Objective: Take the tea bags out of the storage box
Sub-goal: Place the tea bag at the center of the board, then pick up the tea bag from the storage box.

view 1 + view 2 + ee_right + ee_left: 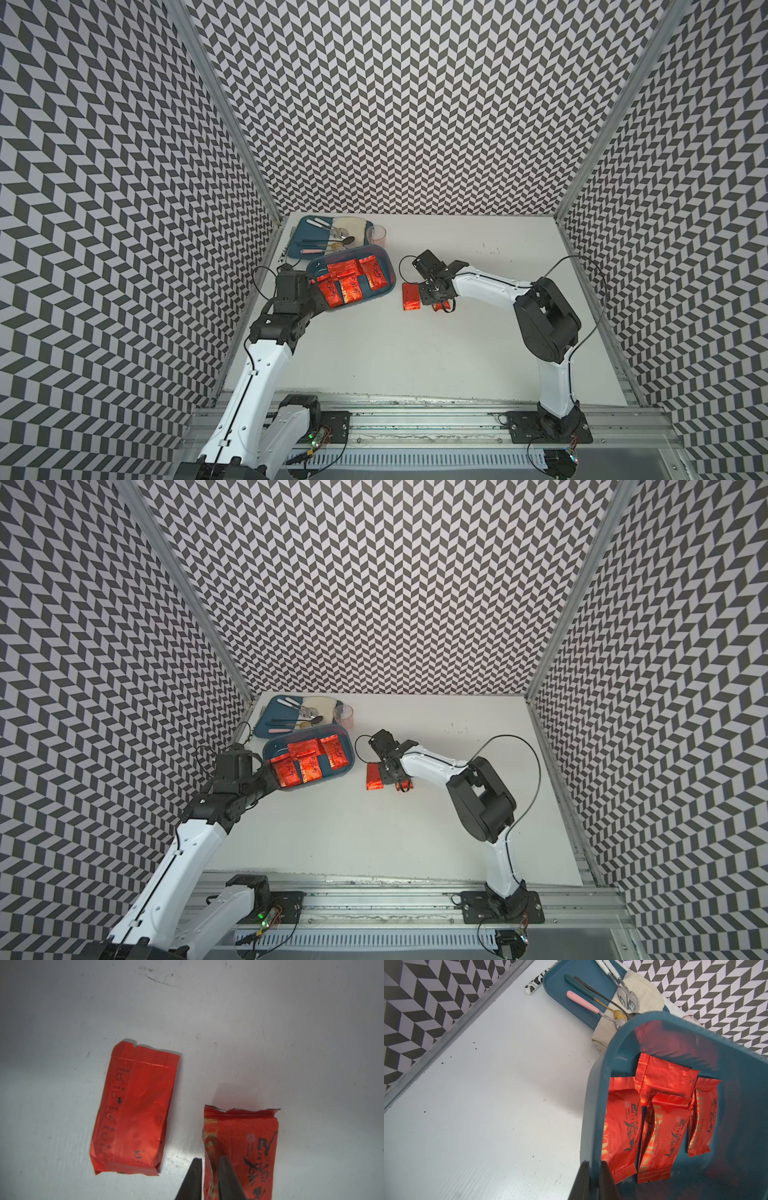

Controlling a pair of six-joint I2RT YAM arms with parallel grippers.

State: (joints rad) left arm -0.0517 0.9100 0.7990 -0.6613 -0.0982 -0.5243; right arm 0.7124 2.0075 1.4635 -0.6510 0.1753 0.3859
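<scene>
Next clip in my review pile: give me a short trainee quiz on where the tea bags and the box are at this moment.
1. How many tea bags lie inside the box?
2. True or false: the two loose bags on the table are stacked one on the other.
3. What does the left gripper clamp? A the box's wall; B a tea bag; C nothing.
Key: 1 four. 2 false, they lie side by side with a gap between them. 3 A.
</scene>
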